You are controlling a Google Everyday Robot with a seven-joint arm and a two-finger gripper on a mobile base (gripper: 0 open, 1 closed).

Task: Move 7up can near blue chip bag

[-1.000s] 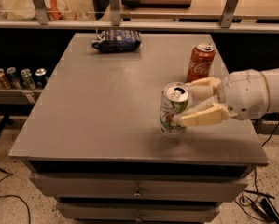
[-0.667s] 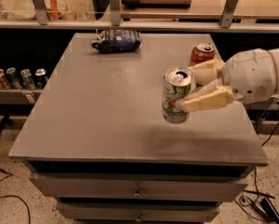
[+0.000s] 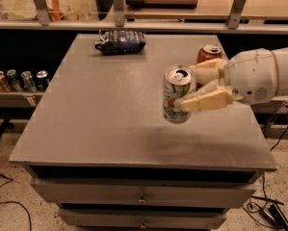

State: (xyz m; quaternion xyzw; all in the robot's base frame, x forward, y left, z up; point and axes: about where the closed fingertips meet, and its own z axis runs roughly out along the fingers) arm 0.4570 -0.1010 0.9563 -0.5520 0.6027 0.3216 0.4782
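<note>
Over the right half of the table (image 3: 85, 129), your gripper (image 3: 189, 88) pinches the 7up can (image 3: 175, 96) by its side, upright and apparently off the surface, so it travels without dragging. The blue chip bag (image 3: 120, 41) lies at the far edge.

The tool (image 3: 188, 87) reaches in from the right above the table (image 3: 100, 114), clasping the upright 7up can (image 3: 171, 95) clear of the tabletop. Another can (image 3: 208, 53) stands on the table just behind the tool. The blue chip bag (image 3: 120, 41) lies well behind and left of it, near the far edge. Far left and lower down, a row of cans (image 3: 18, 80) sits on a shelf (image 3: 8, 95).
</note>
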